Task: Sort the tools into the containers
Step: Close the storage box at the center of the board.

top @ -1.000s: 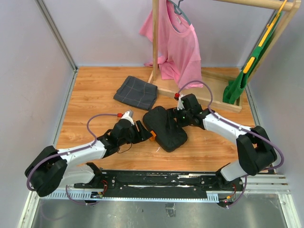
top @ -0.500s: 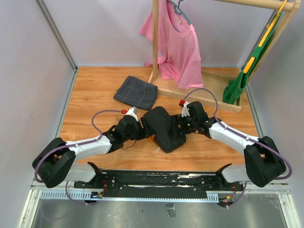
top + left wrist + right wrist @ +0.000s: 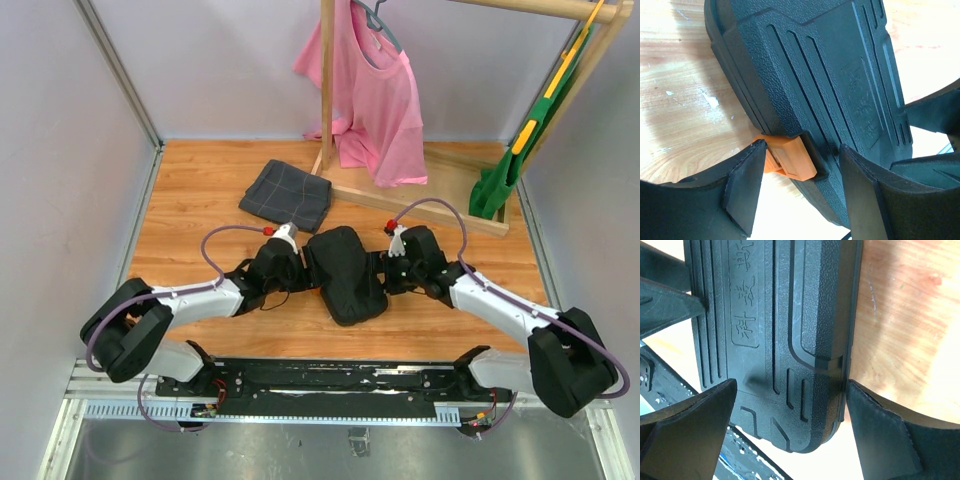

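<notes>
I see the case (image 3: pixel 345 272) lying mid-counter (image 3: pixel 200 195), its long axis roughly 12 to 6 o'clock and its clasp (image 3: pixel 785 160) facing 9. My left tool (image 3: pixel 801 151), released, straddles that clasp. My right tool (image 3: pixel 790 384), spread wide, straddles the 3 o'clock edge.

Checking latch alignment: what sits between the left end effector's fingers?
The orange clasp at the edge of the black tool case, plus some of its shell, sits inside the left end effector; the left wrist view shows it.
</notes>
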### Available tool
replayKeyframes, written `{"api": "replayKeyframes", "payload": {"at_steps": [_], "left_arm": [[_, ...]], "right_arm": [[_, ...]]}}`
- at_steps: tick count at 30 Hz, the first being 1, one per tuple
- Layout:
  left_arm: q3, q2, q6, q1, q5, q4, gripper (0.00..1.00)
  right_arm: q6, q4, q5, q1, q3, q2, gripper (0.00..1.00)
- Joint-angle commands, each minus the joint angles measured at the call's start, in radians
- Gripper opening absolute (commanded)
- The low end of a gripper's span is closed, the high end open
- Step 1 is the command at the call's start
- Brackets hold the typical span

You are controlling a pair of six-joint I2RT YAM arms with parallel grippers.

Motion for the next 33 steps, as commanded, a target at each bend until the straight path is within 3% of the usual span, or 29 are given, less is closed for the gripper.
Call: {"api": "replayKeyframes", "payload": {"at_steps": [1, 9, 21, 33], "left_arm": [[0.053, 0.011, 0.035, -0.004, 0.034, 0.011, 0.64], [0.057, -0.062, 0.009, -0.004, -0.052, -0.113, 0.65], [0.083, -0.073, -0.122, -0.015, -0.076, -0.212, 0.76], [0.082, -0.027, -0.156, -0.029, -0.068, -0.178, 0.75]], "right_arm": [[0.056, -0.046, -0.042, 0.039, -0.014, -0.046, 0.9], [0.02, -0.14, 0.199, 0.039, 0.038, -0.126, 0.92], [0.012, -0.118, 0.173, 0.038, 0.06, -0.059, 0.92], [0.012, -0.115, 0.161, 0.038, 0.061, -0.049, 0.92]]}}
